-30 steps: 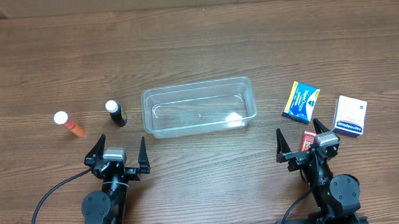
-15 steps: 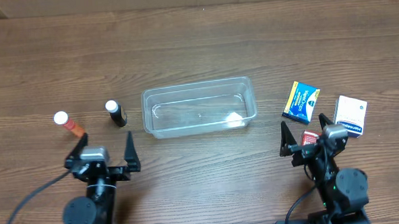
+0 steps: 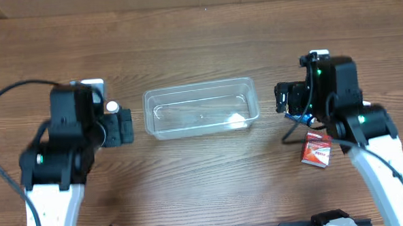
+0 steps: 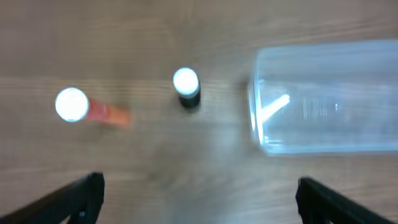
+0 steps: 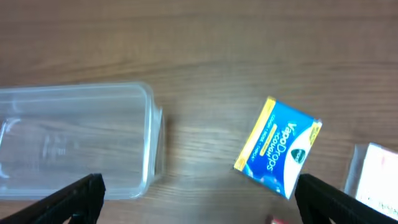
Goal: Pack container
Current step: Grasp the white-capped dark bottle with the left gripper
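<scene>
Container [image 3: 201,107] lay empty, both arms' jaws wide. A hasty descent could topple the dark bottle [image 4: 188,98].

We see a brown wood-grain tabletop [image 3: 198,45]. In the left wrist view, two small bottles rest on it, apart from each other. On the left is an orange bottle [image 4: 90,109] with a white cap; the view is blurred, and we cannot tell whether it stands or lies. To its right, slightly higher in the frame, is a black bottle [image 4: 187,93], also white-capped. In the right wrist view, a blue box [image 5: 278,147] with a yellow stripe and white lettering lies flat, turned at an angle. Near it, a white box [image 5: 375,177] is cut off by the frame's right edge. Overhead, a small red box [image 3: 317,149] with a white label lies flat.
</scene>
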Action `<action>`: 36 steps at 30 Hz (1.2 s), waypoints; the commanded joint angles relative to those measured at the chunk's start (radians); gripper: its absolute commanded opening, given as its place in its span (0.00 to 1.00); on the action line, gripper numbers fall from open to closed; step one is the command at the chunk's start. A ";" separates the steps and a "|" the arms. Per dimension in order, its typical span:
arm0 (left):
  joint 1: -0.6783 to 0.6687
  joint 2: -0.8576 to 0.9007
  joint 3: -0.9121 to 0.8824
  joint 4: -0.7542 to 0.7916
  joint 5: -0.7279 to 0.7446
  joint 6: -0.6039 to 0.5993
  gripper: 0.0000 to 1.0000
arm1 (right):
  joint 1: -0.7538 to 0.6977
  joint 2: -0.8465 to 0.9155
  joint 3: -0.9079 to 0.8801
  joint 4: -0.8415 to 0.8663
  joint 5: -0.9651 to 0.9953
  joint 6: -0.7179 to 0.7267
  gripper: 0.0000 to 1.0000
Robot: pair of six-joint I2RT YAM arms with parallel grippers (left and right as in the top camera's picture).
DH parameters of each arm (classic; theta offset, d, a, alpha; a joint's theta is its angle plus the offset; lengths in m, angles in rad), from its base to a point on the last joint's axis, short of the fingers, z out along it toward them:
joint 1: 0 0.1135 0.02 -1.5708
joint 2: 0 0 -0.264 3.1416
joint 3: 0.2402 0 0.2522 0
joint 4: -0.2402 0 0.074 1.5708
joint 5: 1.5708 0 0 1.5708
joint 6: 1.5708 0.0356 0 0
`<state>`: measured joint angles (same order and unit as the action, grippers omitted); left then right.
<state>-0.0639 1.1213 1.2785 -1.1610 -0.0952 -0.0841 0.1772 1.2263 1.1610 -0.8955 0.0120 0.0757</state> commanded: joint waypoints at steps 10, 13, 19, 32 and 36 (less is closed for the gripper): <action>0.135 0.109 0.106 -0.074 0.092 -0.089 1.00 | -0.236 0.024 0.076 -0.139 -0.140 0.041 1.00; 0.186 0.164 0.106 -0.037 0.093 -0.089 1.00 | -0.277 0.043 0.076 -0.134 -0.172 0.041 1.00; 0.188 0.378 0.106 0.014 0.089 -0.097 1.00 | -0.277 0.089 0.076 -0.133 -0.172 0.041 1.00; 0.129 0.717 0.106 0.206 0.084 -0.092 1.00 | -0.277 0.139 0.076 -0.130 -0.171 0.041 1.00; 0.097 0.745 0.106 0.218 0.083 -0.092 0.90 | -0.277 0.139 0.076 -0.129 -0.172 0.041 1.00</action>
<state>0.0532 1.8347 1.3659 -0.9497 -0.0113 -0.1589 -0.0975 1.3651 1.2060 -1.0321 -0.1532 0.1120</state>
